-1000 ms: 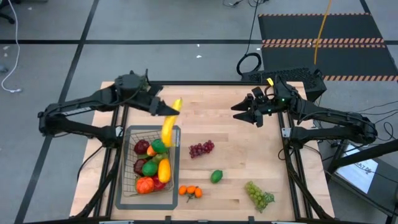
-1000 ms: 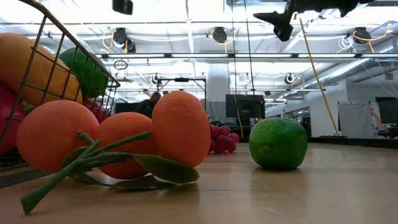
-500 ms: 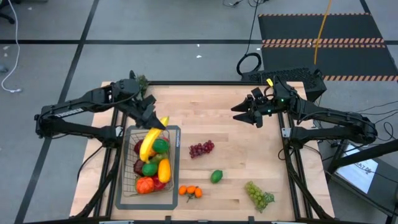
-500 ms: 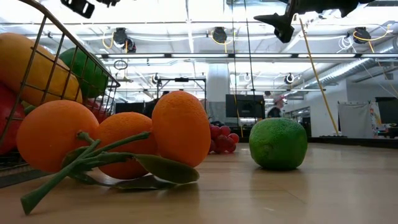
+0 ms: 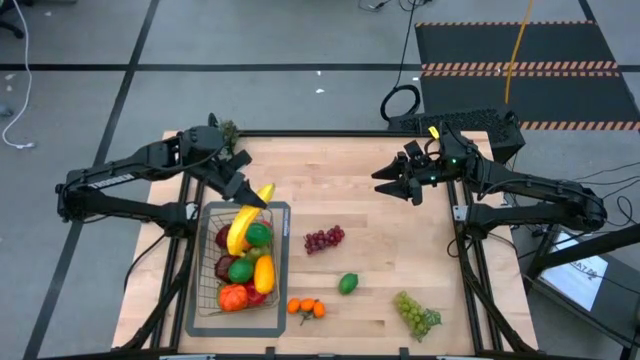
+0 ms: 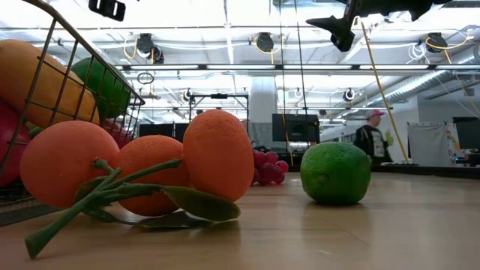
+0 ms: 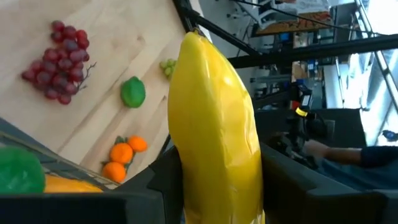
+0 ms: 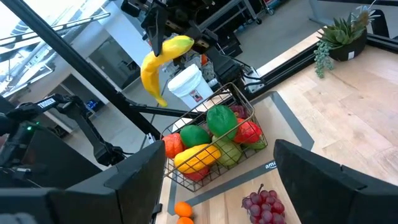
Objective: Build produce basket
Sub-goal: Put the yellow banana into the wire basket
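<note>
Near edge of the counter (image 5: 400, 210): green grapes (image 5: 415, 312) at right, oranges (image 5: 306, 308) just right of the basket's near corner, lime (image 5: 347, 283) a bit farther in, purple grapes (image 5: 323, 238) mid-counter – all four not yet loaded.

Wire basket (image 5: 281, 262) sits near-left on its grey mat (image 5: 284, 210), already piled: orange-red fruit at the near end, yellow mango (image 5: 263, 272), green pears, red apples toward the far end.

Left pincer (image 5: 240, 190) hangs over the basket's far end, clenched on the banana (image 5: 240, 226) at its upper end – the right wrist view shows the banana dangling clear above the heap, not touching it.

Step in hand, as I read it: place the banana. To do it well – lower until the free tip rests on the fruit, lay it along the basket's long axis, then release; dropping from height risks a bounce over the low rim. Keep the fingers off the wire wall.

Right pincer (image 5: 393, 185) waits far-right above the counter, released, holding nothing. Potted sprig (image 5: 229, 130) at the far-left corner stays out of it.
</note>
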